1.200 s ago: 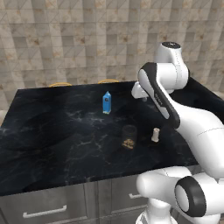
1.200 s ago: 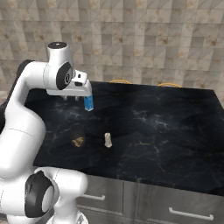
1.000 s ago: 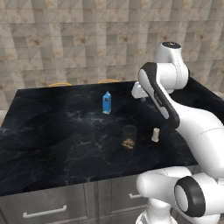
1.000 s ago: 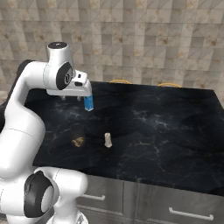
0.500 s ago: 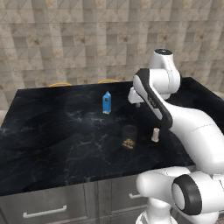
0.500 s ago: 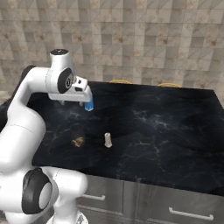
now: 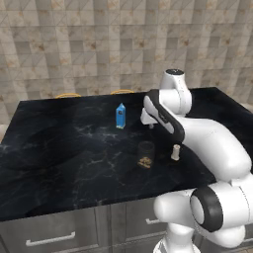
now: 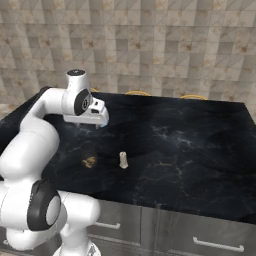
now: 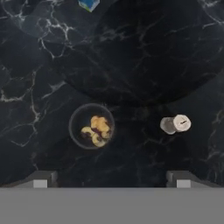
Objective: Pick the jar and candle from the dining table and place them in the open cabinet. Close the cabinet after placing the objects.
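Note:
The jar [image 7: 146,154], a short dark glass with golden bits inside, stands on the black marble dining table [image 7: 59,148]. The slim cream candle [image 7: 175,151] stands just right of it. My gripper [image 7: 150,125] hangs above the table, behind the jar, beside the blue carton [image 7: 120,115]. In the hand view I look straight down on the jar [image 9: 92,127] and candle [image 9: 176,124]. The gripper [image 9: 111,181] is open there, its fingertips [image 9: 41,180] wide apart with nothing between them. From the right I see the jar [image 8: 90,160], candle [image 8: 123,160] and gripper [image 8: 98,125]. The cabinet is in view.
Yellow chair backs [image 7: 67,95] [image 7: 122,91] peek over the table's far edge, against a tiled wall. Grey drawer fronts [image 7: 49,237] with silver handles run below the near edge. Bare marble stretches to the left [image 7: 44,163] and right [image 8: 200,145] of the objects.
The arm has dropped and swung a little left, bringing the hand lower over the table. Jar, candle and carton have stayed in place.

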Controlling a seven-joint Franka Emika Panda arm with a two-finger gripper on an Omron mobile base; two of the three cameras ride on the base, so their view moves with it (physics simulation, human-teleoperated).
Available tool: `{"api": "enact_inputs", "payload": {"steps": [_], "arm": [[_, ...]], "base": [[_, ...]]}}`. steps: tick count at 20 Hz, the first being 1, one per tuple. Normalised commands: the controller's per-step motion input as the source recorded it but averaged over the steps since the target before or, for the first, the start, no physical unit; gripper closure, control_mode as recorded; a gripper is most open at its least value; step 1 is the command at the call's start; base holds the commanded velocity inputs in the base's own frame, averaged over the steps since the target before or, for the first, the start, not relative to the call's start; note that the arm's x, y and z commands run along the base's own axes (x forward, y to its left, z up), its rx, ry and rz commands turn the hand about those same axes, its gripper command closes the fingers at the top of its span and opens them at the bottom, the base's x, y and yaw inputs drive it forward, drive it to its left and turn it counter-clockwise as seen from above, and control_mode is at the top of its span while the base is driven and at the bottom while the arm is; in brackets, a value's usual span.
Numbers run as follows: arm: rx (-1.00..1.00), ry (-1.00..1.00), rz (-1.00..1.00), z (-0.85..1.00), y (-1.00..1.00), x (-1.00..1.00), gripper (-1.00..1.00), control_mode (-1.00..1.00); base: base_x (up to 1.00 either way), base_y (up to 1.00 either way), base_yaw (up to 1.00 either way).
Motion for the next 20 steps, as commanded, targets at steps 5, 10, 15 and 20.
{"api": "enact_inputs", "payload": {"steps": [5,10,15,20], "arm": [[0.00,0.00,0.00,-0.33,0.00,0.71,-1.00,-1.00],[0.00,0.01,-0.01,-0.31,0.00,0.39,-1.00,-1.00],[0.00,0.06,-0.02,-0.36,0.00,0.09,-1.00,-1.00],[0.00,0.09,0.00,-0.34,0.00,0.00,-1.00,-1.00]], "base": [[0.00,0.00,0.00],[0.00,0.00,0.00],[0.00,0.00,0.00],[0.00,0.00,0.00]]}}
